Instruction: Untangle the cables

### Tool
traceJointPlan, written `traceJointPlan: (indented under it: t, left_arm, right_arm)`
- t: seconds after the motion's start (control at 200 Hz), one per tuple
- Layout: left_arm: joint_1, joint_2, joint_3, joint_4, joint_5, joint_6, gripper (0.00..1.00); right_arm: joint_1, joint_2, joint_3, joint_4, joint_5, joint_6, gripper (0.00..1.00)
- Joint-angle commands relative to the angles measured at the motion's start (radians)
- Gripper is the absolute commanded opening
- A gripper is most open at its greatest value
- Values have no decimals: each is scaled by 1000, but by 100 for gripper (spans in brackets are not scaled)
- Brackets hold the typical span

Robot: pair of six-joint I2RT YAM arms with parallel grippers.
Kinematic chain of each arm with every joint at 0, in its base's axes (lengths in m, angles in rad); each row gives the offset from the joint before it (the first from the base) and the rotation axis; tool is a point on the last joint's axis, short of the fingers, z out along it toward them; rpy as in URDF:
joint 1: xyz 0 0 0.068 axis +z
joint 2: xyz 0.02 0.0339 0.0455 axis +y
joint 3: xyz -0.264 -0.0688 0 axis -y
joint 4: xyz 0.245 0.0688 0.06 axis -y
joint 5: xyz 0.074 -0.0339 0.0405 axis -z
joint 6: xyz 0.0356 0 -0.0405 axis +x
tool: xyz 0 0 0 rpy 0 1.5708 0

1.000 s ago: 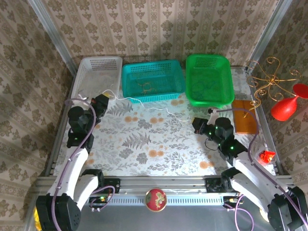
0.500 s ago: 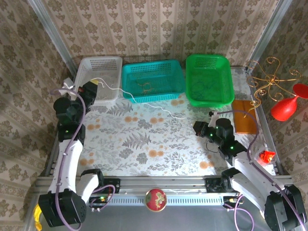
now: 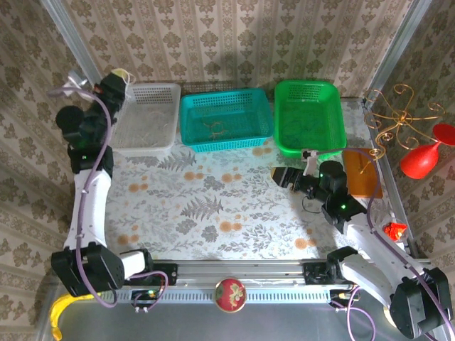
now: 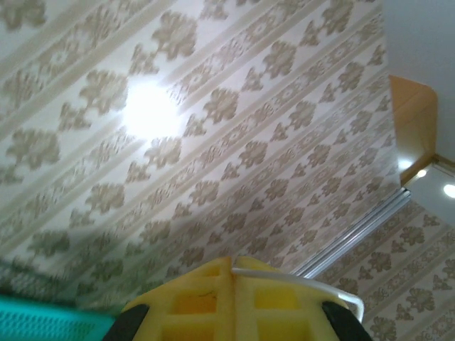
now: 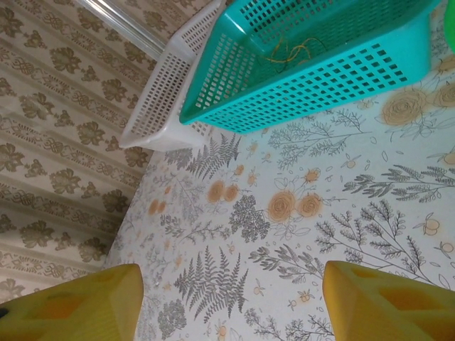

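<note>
Floral table (image 3: 213, 213): white basket (image 3: 149, 88), teal basket (image 3: 227, 140), green basket (image 3: 309, 150), wooden board (image 3: 364, 186).

Left basket (image 3: 142, 147), middle basket (image 3: 227, 142) and right basket (image 3: 309, 150) are ranged beyond the right gripper (image 3: 281, 176); cables (image 3: 215, 129) are lodged in the middle.

Left arm (image 3: 84, 213) and right arm (image 3: 380, 252) are showing white shells with black joint housings. Purple hoses (image 3: 108, 128) are running along both. Fingers (image 5: 387, 302) are showing yellow, with square pockets.

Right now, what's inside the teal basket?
A thin yellow-orange cable lies loosely on the teal basket floor; anything tucked against its near wall is hidden.
</note>
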Motion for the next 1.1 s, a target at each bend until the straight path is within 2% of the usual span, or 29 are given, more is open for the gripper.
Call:
traceJointPlan:
  t: [0.0, 0.115, 0.265, 0.77, 0.94, 1.095]
  left_arm:
    - [40, 56, 105, -10, 18, 69, 0]
    - [83, 120, 177, -76, 4, 147, 0]
    - [119, 196, 216, -63, -1, 179, 0]
    - [124, 469, 317, 41, 39, 201, 0]
    - [124, 543, 318, 9, 24, 290, 0]
    - [116, 595, 296, -85, -25, 438, 0]
  right_arm:
    - [3, -7, 46, -66, -12, -31, 71]
    - [4, -4, 81, -118, 4, -52, 73]
    - [3, -4, 126, -160, 17, -75, 76]
    - [-10, -9, 177, -254, 7, -135, 78]
    - [-14, -27, 175, -295, 10, -159, 78]
    - [-16, -60, 167, -345, 10, -173, 78]
